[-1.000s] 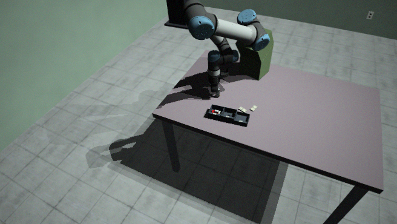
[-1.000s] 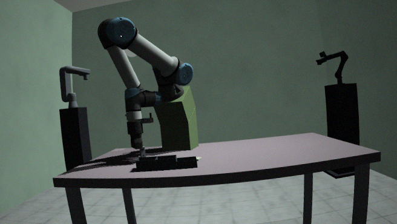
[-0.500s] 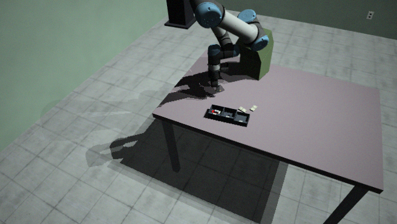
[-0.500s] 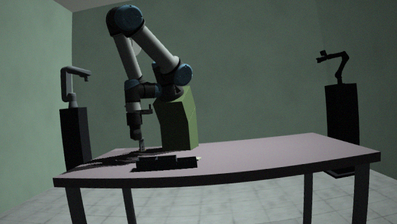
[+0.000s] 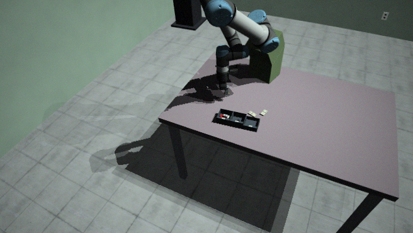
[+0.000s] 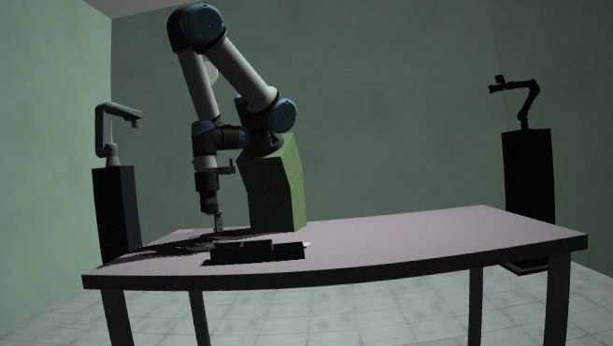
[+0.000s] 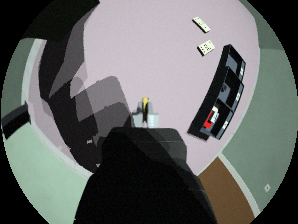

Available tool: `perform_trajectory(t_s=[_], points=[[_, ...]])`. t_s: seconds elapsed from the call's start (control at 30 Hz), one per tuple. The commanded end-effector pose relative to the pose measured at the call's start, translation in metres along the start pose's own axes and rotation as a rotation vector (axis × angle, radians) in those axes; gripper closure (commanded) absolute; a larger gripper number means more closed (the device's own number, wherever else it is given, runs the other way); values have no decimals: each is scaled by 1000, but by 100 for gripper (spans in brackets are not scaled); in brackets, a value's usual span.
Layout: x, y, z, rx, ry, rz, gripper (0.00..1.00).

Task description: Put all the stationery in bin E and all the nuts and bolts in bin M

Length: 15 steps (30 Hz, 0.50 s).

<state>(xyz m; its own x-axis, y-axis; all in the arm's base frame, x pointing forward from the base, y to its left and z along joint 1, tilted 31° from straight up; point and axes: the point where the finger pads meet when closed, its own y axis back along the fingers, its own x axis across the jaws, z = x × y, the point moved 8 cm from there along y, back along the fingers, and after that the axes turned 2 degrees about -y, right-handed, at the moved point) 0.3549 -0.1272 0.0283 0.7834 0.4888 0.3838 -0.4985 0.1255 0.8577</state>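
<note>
1. Top view: The grey, black and blue robot arm is bent, and its last part points down to the pinkish table. The dark gripper with light metal fingers is low, behind the row of three joined black bins. A small yellow piece is visible at the fingertips. In the left bin lie a red piece and a white piece. Two cream tiles with dark dots lie on the table near the right end of the row.

2. Exterior view: The wrist of the arm is upright and the fingers point straight down, close to the table top; whether the yellow piece touches the table, I cannot tell. The bins stand on the table, and their outer walls hide the contents.

3. Wrist view: The bins have small white labels, but the letters are too small to read, so I cannot tell which one is E or M. The fingers are almost closed, gripping the yellow piece, which sticks out between their tips. Its exact kind is not clear. The gripper is well apart from the bins and the tiles.
</note>
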Motion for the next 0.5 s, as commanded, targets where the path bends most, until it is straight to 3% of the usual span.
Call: perform_trajectory(t_s=[0.0, 0.3, 0.47], points=[[0, 4, 0, -1, 0, 0, 100], [6, 9, -2, 0, 0, 0, 100], [35, 9, -10, 0, 0, 0, 100]])
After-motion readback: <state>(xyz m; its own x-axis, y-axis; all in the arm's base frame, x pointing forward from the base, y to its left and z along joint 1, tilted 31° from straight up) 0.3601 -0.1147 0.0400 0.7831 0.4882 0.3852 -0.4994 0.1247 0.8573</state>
